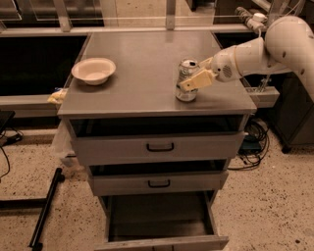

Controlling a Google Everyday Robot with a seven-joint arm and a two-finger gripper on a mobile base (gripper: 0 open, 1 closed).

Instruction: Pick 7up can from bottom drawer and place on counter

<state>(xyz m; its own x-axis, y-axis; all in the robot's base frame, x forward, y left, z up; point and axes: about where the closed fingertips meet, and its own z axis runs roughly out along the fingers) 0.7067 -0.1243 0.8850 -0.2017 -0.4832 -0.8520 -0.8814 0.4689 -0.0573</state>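
Lab or workshop-style test space, not home. Cues: grey metal drawer cabinet (157, 147) with steel table (142, 73) top, speckled hard floor (274, 206), loose cables (252, 135) at right, metal framing (170, 12) behind. White robot arm's pincer (191, 74) at 7up can (186, 94), table's right side.

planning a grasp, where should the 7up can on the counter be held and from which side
Grip the 7up can by its straight side wall at mid-height, coming in level from the picture's right. It stands upright near the right edge of the counter, so its round wall is reachable there. The gripper is at the can on that side.
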